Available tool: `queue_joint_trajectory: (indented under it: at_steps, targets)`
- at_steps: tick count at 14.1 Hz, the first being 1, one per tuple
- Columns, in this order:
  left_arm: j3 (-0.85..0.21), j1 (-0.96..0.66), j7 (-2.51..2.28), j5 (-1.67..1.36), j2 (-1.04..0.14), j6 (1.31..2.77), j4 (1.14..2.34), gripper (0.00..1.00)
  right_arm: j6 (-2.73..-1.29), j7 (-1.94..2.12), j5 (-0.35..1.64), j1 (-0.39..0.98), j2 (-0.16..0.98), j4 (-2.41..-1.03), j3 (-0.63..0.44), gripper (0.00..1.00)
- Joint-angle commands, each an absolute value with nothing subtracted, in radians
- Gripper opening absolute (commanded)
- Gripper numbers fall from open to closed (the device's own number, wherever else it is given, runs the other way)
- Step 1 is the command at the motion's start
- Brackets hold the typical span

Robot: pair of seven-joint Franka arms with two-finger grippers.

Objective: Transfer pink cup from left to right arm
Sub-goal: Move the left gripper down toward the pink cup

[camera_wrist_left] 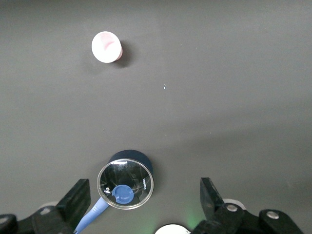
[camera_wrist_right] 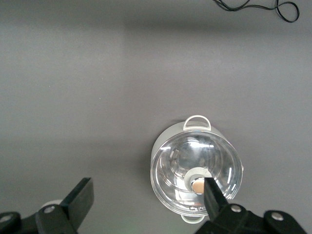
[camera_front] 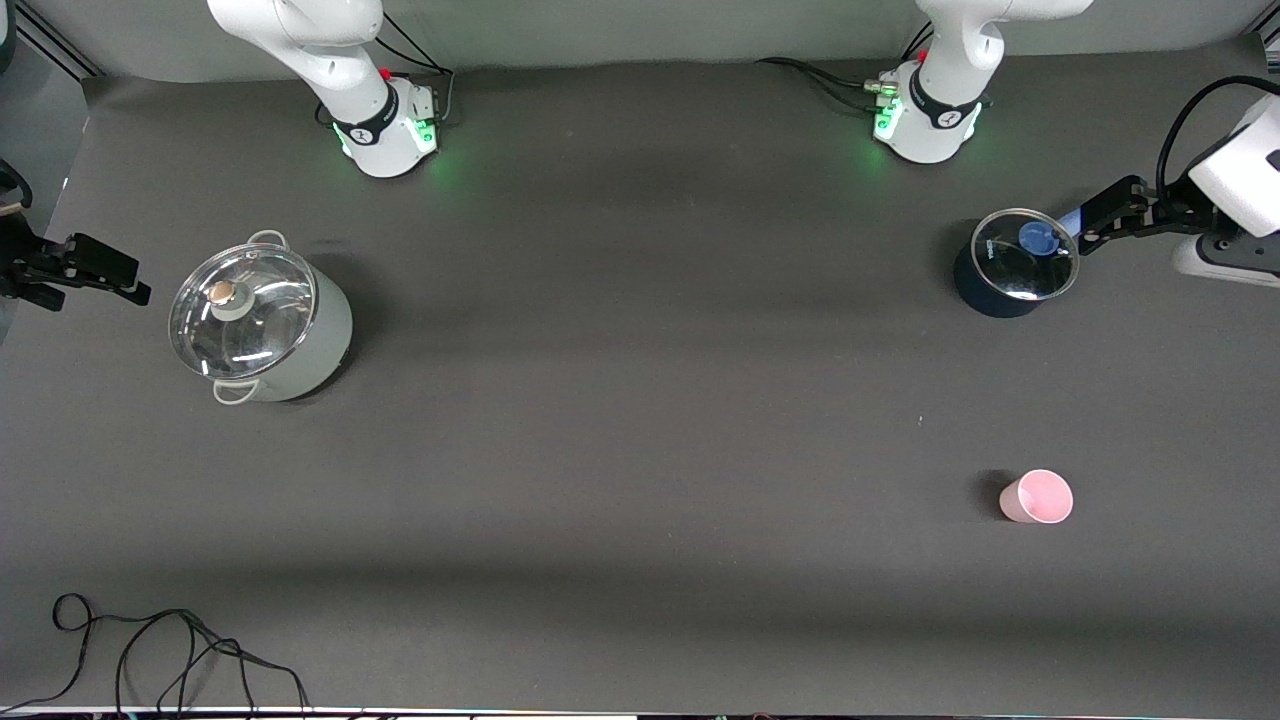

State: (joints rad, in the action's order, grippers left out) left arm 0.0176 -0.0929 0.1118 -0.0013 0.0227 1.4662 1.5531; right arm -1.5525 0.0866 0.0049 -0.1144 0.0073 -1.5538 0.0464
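Pink cup (camera_front: 1037, 497) standing upright, untouched, toward left arm's end; left gripper (camera_front: 1098, 218) hovering wide open, empty, beside dark pot (camera_front: 1010, 270); right gripper (camera_front: 95, 274) waiting open, empty.

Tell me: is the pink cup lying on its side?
No, the pink cup stands upright on the table with its open mouth facing up, nearer the front camera than the dark blue pot.

the pink cup (camera_front: 1036, 497) looked like smooth matt plastic, the pale pot (camera_front: 262, 321) and dark pot (camera_front: 1012, 265) wore glossy glass lids, and the table (camera_front: 640, 450) was matt dark cloth.
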Motion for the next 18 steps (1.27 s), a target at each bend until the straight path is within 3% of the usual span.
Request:
queue_joint_trajectory:
  at_steps: [1, 13, 18]
  targets:
    - [0.021, -0.103, 0.124, 0.014, 0.025, 1.479, 1.557, 1.00, -1.536, 0.072, 0.002, -0.107, 0.021, -1.525, 0.044, 1.00]
    - [0.034, -0.095, 0.129, 0.015, -0.025, 1.566, 1.554, 1.00, -1.511, 0.078, 0.009, -0.112, 0.037, -1.511, 0.034, 1.00]
    - [0.037, 0.067, 0.522, -0.107, -0.084, 1.695, 1.532, 1.00, -1.511, 0.083, 0.009, -0.112, 0.041, -1.508, 0.034, 1.00]
